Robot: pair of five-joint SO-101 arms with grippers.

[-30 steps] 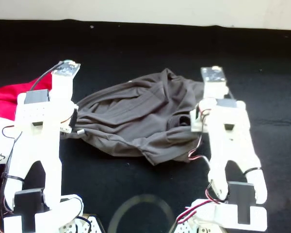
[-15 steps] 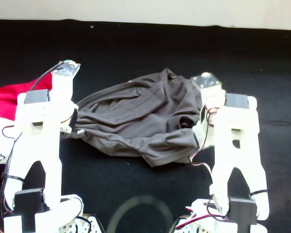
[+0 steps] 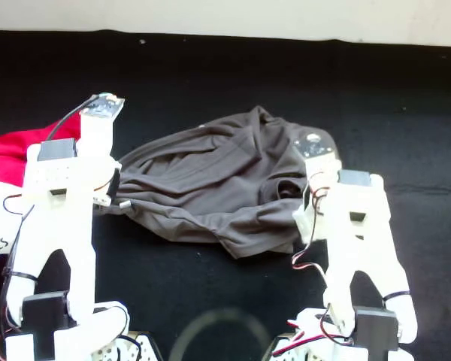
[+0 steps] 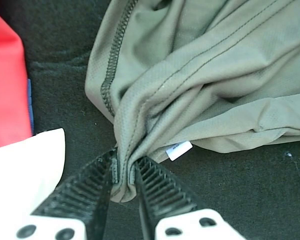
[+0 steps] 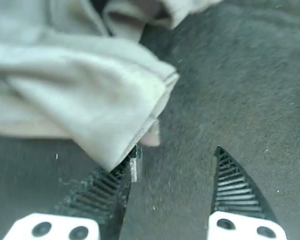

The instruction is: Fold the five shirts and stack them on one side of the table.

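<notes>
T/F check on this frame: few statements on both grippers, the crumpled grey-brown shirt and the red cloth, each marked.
1. The left gripper is shut on an edge of the crumpled grey-brown fabric shirt. True.
2. The right gripper is shut on the shirt. False: it is open, beside a fold of the shirt.
3. The shirt lies neatly folded. False: it lies bunched on the black table.
4. A red cloth lies on the left arm's side. True.

A black table (image 3: 210, 68) with a matte, felt-like covering spans the high view. Beyond its far edge runs a pale cream band of wall (image 3: 286, 19), evenly lit. A faint circular mark (image 3: 218, 325) lies on the covering's near part.
</notes>
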